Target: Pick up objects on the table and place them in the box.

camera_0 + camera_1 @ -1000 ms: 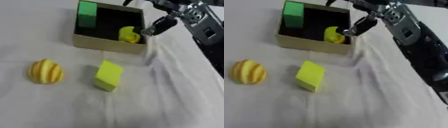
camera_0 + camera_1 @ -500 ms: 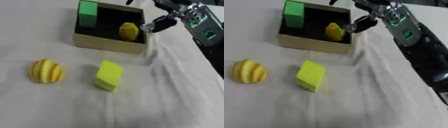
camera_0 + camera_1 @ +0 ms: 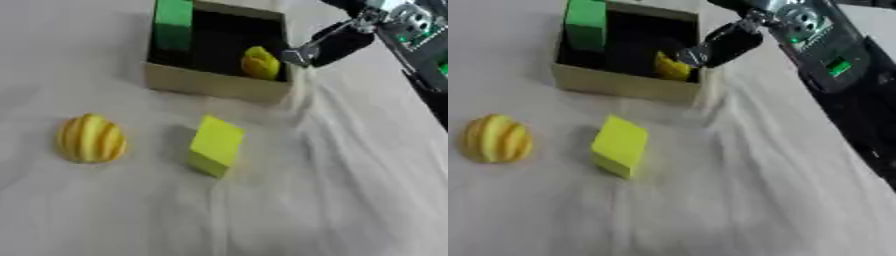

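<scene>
A tan cardboard box point(image 3: 214, 86) with a dark inside stands at the back. In it a green block point(image 3: 172, 22) leans in the far left corner, and a small yellow thing point(image 3: 261, 62) lies against the right wall. My right hand point(image 3: 337, 42) reaches in from the upper right; its one visible finger is straight, its silver tip just right of the yellow thing and apart from it. On the white cloth in front of the box lie a yellow block point(image 3: 214, 145) and a yellow striped bread roll point(image 3: 90, 138). My left hand shows in neither view.
My right arm point(image 3: 824, 55), black with a green-marked silver part, runs along the right side down to the lower right. The white cloth point(image 3: 332, 190) is wrinkled beside the box's right wall.
The small yellow thing has shifted a little inside the box, and my right hand's fingertip now stands slightly apart from it. The blocks and the bread roll lie as before.
</scene>
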